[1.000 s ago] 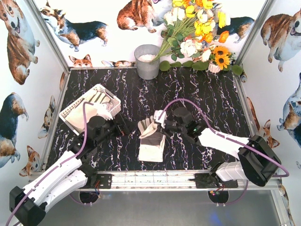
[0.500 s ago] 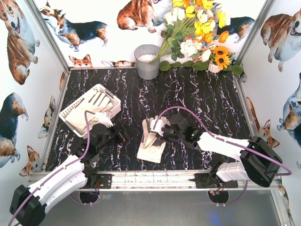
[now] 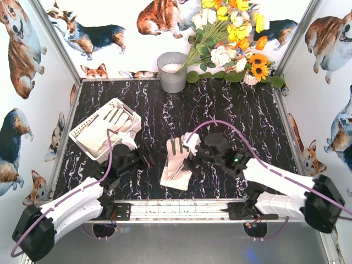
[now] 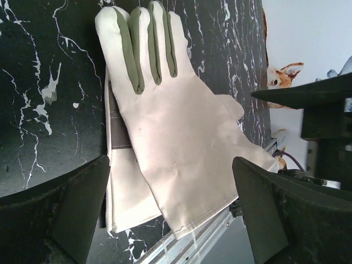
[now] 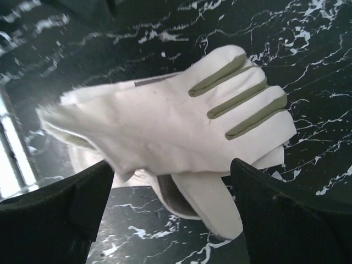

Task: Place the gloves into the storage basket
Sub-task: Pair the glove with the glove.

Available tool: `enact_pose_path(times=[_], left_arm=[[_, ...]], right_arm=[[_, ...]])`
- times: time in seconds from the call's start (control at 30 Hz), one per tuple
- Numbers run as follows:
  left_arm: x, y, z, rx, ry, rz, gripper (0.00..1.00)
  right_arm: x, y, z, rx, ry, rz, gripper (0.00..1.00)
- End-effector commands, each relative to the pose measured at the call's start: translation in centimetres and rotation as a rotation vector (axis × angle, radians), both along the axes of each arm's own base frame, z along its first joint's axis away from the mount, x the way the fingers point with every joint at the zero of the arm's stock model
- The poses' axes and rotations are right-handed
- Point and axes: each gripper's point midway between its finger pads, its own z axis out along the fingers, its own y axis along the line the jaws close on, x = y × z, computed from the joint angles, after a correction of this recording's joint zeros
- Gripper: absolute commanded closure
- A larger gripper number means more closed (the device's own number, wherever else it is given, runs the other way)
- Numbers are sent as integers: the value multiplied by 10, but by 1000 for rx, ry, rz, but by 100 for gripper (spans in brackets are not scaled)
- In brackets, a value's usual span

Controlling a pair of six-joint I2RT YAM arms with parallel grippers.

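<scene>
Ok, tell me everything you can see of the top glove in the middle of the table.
The top glove is cream-white fabric with olive-grey strips between its fingers. It lies mostly flat, fingers together pointing toward the back of the table, cuff toward the arms. It rests askew on a second glove, which peeks out along one side. No jaws are closed on it.

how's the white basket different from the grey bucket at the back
The storage basket is white, rectangular and slotted along its sides; the bucket is grey, round and solid-walled. The storage basket sits at the left of the table, the bucket at its back edge beside the flowers. The storage basket holds gloves; the bucket shows only something white that I cannot identify. Both are open-topped.
</scene>
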Motion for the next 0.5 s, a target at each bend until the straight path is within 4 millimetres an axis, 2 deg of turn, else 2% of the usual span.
enact_pose_path(times=[0.0, 0.13, 0.23, 0.33, 0.47], left_arm=[[2, -8, 2, -27, -14, -15, 15], [5, -13, 0, -43, -6, -14, 25], [5, -16, -3, -44, 13, -20, 27], [2, -19, -7, -52, 27, -23, 29], [-3, -25, -11, -79, 42, -28, 37]], right_arm=[[-7, 2, 55, 159, 34, -81, 11], [-14, -2, 81, 267, 136, -188, 12], [-13, -3, 96, 355, 260, -329, 16], [-12, -6, 99, 401, 400, -485, 21], [-11, -15, 87, 486, 547, -690, 24]])
